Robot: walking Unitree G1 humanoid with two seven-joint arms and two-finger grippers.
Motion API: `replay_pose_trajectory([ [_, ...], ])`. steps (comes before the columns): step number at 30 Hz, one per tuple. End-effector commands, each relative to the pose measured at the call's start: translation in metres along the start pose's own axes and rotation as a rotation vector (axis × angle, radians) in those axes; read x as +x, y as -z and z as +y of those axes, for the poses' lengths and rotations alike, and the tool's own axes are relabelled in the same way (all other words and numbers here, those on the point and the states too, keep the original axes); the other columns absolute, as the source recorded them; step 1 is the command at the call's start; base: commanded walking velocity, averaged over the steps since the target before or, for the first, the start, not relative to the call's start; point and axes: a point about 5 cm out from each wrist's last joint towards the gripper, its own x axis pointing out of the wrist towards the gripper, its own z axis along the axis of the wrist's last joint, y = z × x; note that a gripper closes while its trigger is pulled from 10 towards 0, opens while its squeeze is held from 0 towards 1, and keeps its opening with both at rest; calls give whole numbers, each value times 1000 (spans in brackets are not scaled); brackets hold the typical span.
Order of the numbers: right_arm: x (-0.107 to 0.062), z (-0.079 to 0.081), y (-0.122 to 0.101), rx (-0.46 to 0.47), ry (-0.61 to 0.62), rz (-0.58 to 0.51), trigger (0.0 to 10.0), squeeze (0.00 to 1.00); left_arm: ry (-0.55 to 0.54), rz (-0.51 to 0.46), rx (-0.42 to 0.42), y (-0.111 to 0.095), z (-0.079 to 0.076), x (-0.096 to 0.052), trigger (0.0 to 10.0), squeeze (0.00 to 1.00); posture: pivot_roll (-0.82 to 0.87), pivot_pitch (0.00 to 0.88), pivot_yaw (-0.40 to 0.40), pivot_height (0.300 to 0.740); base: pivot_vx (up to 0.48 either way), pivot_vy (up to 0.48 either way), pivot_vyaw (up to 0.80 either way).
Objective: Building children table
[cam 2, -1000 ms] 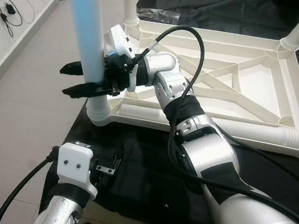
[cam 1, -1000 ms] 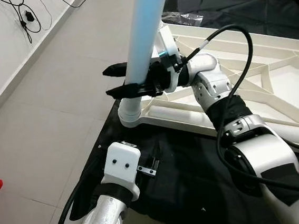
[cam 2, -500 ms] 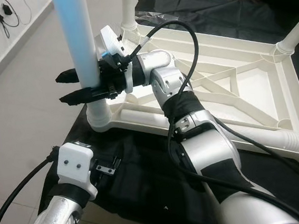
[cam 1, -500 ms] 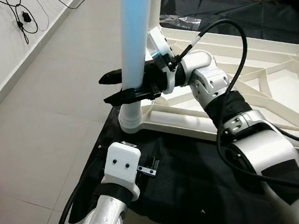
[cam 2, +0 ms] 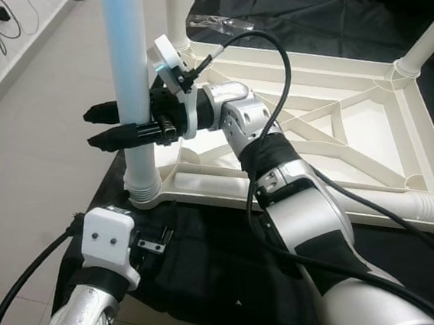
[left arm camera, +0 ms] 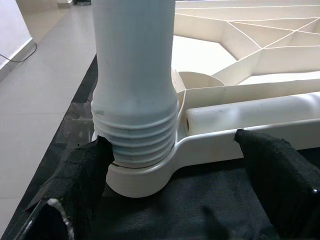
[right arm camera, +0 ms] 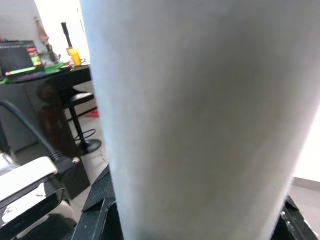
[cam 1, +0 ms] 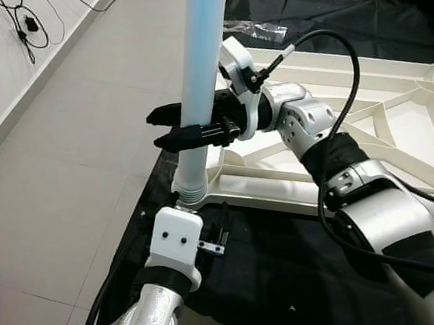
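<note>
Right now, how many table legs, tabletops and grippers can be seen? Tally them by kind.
Table legs: 4 (light blue leg, far-left leg, far-right leg, leg lying along the tabletop's near edge)
Tabletops: 1 (tabletop, upside down)
Grippers: 2 (right gripper, left gripper)
Total: 7

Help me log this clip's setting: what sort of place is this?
Probably a room in a home or office: pale tiled floor, a white wall with loose cables, and a dark desk with a laptop and stool in the right wrist view.

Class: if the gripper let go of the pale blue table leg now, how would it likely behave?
The pale blue table leg looks like stiff plastic. Its threads show above the corner socket, so it may tip. The right gripper clamps it.
</note>
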Motion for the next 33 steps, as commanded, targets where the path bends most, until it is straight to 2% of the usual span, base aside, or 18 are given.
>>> replay_pose_trajectory([
  [1, 7, 8, 38, 153, -61, 62, 10000, 0, 22, 17, -2, 4, -5, -3, 10000, 0, 78, 337, -143, 740, 0, 0, 0],
  [6, 6, 11, 40, 155, -69, 52, 10000, 0, 32, 21, 2, 5, -6, -4, 10000, 0, 80, 326, -135, 740, 0, 0, 0],
  [7, 4, 12, 39, 158, -69, 44, 10000, 0, 38, 36, 65, 9, -4, -6, 10000, 0, 82, 324, -134, 740, 0, 0, 0],
  [8, 4, 12, 39, 158, -69, 44, 10000, 0, 38, 36, 65, 9, -4, -6, 10000, 0, 82, 324, -134, 740, 0, 0, 0],
  [11, 0, 14, 38, 165, -69, 29, 10000, 0, 3, 51, 167, 17, 7, -17, 10000, 0, 81, 322, -130, 740, 0, 0, 0],
  [14, -1, 14, 40, 165, -62, 36, 10000, 0, -2, 52, 162, 16, 8, -20, 10000, 0, 82, 324, -127, 740, 0, 0, 0],
  [15, -2, 13, 41, 165, -56, 39, 10000, 0, 0, 51, 183, 16, 8, -22, 10000, 0, 82, 324, -127, 740, 0, 0, 0],
  [17, -4, 11, 45, 166, -33, 56, 10000, 0, -54, 78, 174, 16, 10, -29, 10000, 0, 90, 322, -125, 740, 0, 0, 0],
  [22, -6, 10, 47, 152, -15, 57, 10000, 0, -91, 107, 145, 19, 10, -38, 10000, 0, 93, 322, -125, 740, 0, 0, 0],
  [26, -5, 7, 51, 147, 6, 82, 10000, 0, -105, 124, 188, 17, 8, -49, 10000, 0, 101, 322, -125, 740, 0, 0, 0],
  [32, -5, 5, 55, 149, 47, 121, 10000, 0, -109, 121, 218, 17, 9, -51, 10000, 0, 102, 321, -126, 740, 0, 0, 0],
  [33, -5, 4, 57, 147, 65, 156, 10000, 0, -106, 119, 226, 17, 8, -51, 10000, 0, 103, 321, -123, 740, 0, 0, 0],
])
